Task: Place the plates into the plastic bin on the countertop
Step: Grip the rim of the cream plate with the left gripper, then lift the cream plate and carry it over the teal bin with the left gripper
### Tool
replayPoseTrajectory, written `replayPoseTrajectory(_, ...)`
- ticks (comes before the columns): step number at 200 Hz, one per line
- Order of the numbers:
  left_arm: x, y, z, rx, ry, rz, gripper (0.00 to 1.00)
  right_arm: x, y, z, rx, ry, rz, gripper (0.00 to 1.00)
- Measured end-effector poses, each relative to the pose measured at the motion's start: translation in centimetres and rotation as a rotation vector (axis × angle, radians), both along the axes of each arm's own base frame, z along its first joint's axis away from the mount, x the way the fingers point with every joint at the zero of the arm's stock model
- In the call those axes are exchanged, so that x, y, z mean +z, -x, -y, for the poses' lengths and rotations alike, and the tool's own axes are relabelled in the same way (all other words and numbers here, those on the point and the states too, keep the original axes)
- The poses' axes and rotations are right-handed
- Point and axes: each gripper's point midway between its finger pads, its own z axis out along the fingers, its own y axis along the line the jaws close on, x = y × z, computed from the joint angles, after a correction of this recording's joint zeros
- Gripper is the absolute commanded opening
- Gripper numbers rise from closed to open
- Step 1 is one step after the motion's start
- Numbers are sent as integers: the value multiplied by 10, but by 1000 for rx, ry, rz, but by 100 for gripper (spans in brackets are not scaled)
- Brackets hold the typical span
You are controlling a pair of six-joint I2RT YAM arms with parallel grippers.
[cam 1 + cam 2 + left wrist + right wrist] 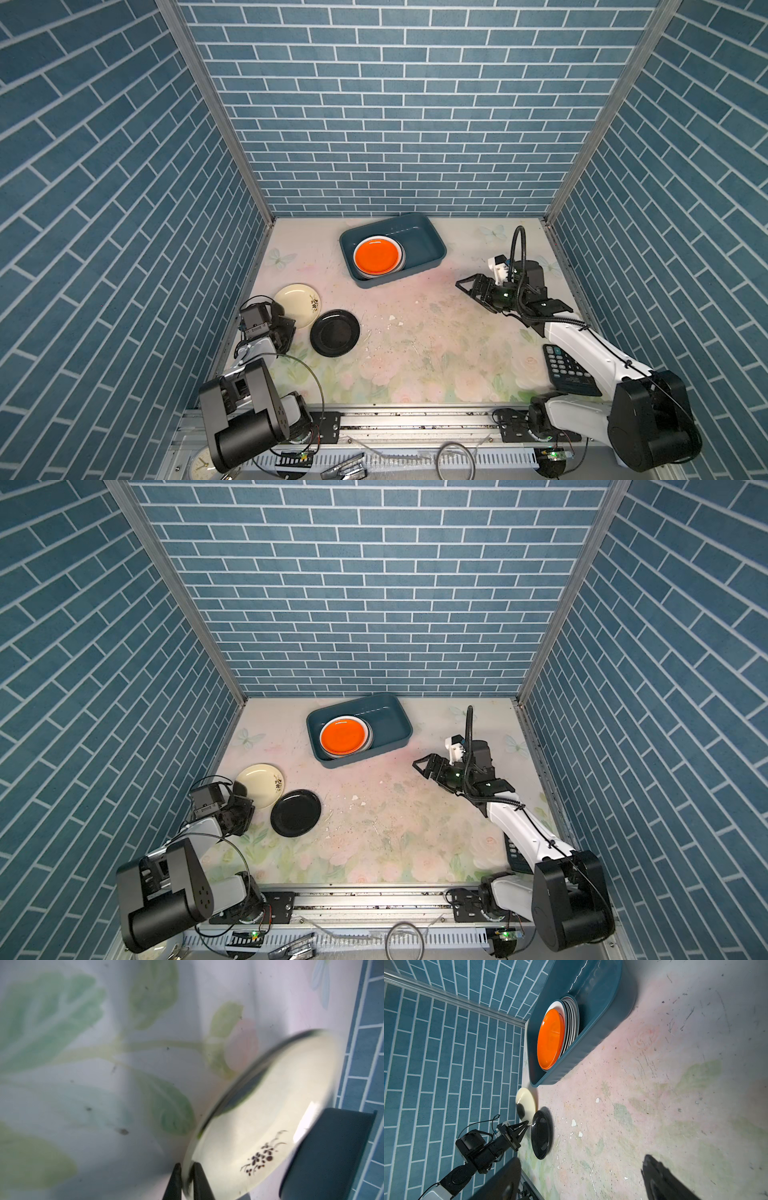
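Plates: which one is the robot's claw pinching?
The cream plate with the little dark flowers: the left gripper is shut on its rim. The black plate beside it lies ungripped, and the orange plate sits in the teal bin.

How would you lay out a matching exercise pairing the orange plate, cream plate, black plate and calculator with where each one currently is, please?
Things:
1. orange plate
2. cream plate
3. black plate
4. calculator

Places:
A. flat on the countertop, ungripped, next to the cream plate
B. on top of the stack in the plastic bin
C. partly under the right arm
D. rim pinched in the left tool

Pairs: 1-B, 2-D, 3-A, 4-C
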Motion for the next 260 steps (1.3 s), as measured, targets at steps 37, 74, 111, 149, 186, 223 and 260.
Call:
replayPoseTrajectory(37,11,2,-1,-16,-29,3,7,-2,0,-1,2,-6,-12,91)
replayPoseTrajectory(74,22,1,-6,-23,-69,8,4,-3,0,-1,1,-6,-15,91)
replayPoseTrajectory(111,25,1,-6,-27,-67,-1,0,-2,0,-1,2,-7,-15,91)
replayPoseTrajectory(149,36,-1,-5,-31,-68,16,0,-2,0,-1,3,-8,-15,91)
replayPoseTrajectory(186,53,-5,-6,-34,-84,59,0,-2,0,-1,6,-10,-16,91)
replayPoseTrajectory(223,66,-7,-5,-37,-90,100,0,-1,0,-2,9,-14,-10,91)
replayPoseTrajectory(260,75,-6,-1,-38,-82,130,0,0,0,-2,1,-24,-17,91)
